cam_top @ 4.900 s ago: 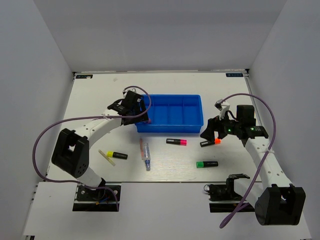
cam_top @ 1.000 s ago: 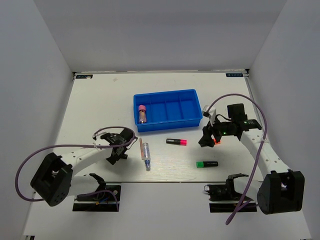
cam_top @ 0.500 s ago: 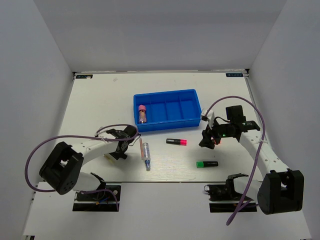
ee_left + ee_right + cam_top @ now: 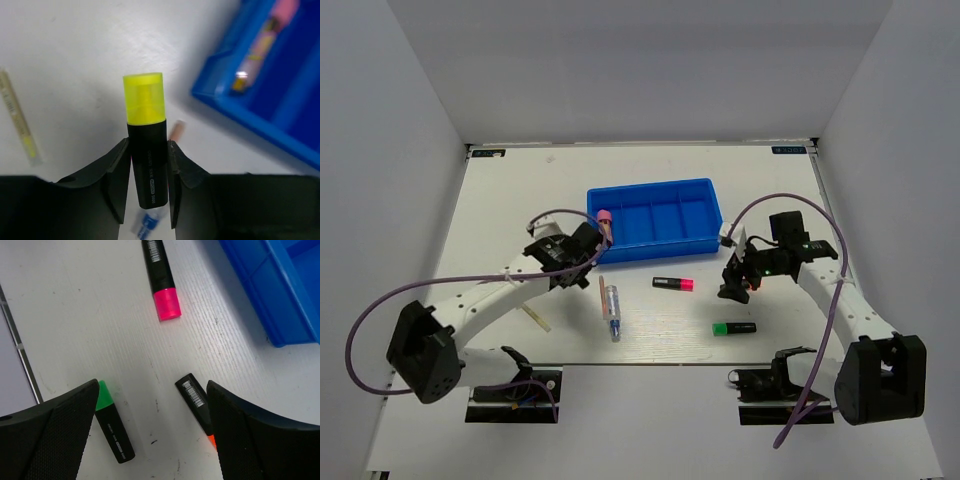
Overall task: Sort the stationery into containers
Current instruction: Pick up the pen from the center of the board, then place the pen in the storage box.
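Left wrist shows our left gripper (image 4: 148, 149) clamping the yellow highlighter (image 4: 145, 100). Next, we judge, comes carrying it to the tray (image 4: 250, 122). Our right gripper (image 4: 152, 390) gapes empty.

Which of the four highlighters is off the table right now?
The yellow-capped highlighter: the left hand clamps its black barrel between its fingers. The pink highlighter, green highlighter and orange highlighter lie loose on the table.

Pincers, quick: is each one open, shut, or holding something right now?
Left pincer: closed on the yellow highlighter.
Right pincer: open, holding nothing.
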You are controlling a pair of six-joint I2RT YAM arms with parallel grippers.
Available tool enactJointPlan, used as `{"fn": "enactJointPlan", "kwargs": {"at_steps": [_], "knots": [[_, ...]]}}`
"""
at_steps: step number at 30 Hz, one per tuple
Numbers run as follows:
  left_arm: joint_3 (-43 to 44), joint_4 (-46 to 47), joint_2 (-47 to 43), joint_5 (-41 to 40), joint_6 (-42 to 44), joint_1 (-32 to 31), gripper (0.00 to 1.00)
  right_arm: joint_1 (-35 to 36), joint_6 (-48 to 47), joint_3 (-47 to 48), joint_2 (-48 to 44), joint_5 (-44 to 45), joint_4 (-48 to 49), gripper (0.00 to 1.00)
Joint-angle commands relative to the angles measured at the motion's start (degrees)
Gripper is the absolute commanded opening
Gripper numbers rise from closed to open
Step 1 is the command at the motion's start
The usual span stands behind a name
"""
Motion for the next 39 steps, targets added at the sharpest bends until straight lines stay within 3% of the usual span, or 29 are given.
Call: {"fn": "enactJointPlan", "kwargs": {"at_steps": [1,5,8,9,12,13,18,20,21,22,23,24,26,27,33,36,38,39], "knots": [[6.9,-0.7,-3.7,-1.8,10.7,-0.7,0.00,0.7,-3.5,2.0,1.0,-3.6,-3.5,0.89],[12.9,6.0,-1.0,5.5,20.7,-0.3,0.00,1.8,-7.9,3.7,2.4,-6.0,-8.2,0.74],[21.0,8.8,8.4,11.7,25.3,0.7,0.00,2.9,-9.4,4.5,3.5,-7.8,-9.6,0.50],[24.5,9.2,12.1,13.1,26.1,1.3,0.00,3.7,-9.0,4.5,3.6,-7.7,-9.1,0.35],[33.8,10.0,21.5,17.1,30.1,1.8,0.00,4.9,-7.3,4.2,3.5,-6.2,-7.6,0.04],[37.3,8.9,23.3,17.2,30.9,1.9,0.00,4.8,-7.1,4.1,3.2,-5.8,-7.2,0.02],[50.4,4.6,37.5,19.8,33.3,3.9,0.02,5.2,-5.5,1.5,1.1,-3.4,-4.6,0.13],[53.4,4.6,40.1,20.3,34.4,4.6,0.03,5.3,-4.9,0.4,-0.1,-2.5,-3.0,0.26],[53.4,5.0,40.6,21.8,34.7,4.8,0.08,5.4,-4.4,0.0,-0.5,-2.2,-2.8,0.31],[53.2,5.6,41.5,22.3,35.0,5.1,0.11,5.2,-4.0,-0.3,-0.5,-2.1,-2.6,0.48],[53.1,6.3,42.4,23.0,35.4,5.3,0.16,5.1,-3.5,-0.5,-0.4,-2.0,-1.4,0.57],[53.3,6.3,42.9,22.9,35.4,5.2,0.32,5.2,-3.3,-0.7,-0.1,-1.4,-1.0,0.64],[53.2,6.4,44.0,23.1,35.7,5.4,0.43,5.1,-2.9,-0.3,1.3,-1.1,-1.0,0.77],[52.9,6.5,44.0,23.6,35.9,5.6,0.59,5.3,-2.8,0.0,1.7,-0.6,-1.0,0.77],[51.0,7.5,43.5,25.8,37.1,6.6,0.81,5.2,-1.8,2.1,4.1,0.3,-0.3,0.75],[50.8,7.4,42.3,27.7,37.5,6.8,0.82,5.4,-0.8,2.6,5.7,0.0,0.3,0.67],[49.6,7.9,40.0,28.7,37.6,6.7,0.76,6.0,-2.9,4.0,6.6,-1.9,0.0,0.56],[46.3,8.6,37.7,28.8,37.8,6.3,0.68,6.3,-3.9,5.1,8.3,-3.2,-1.3,0.56]]}}
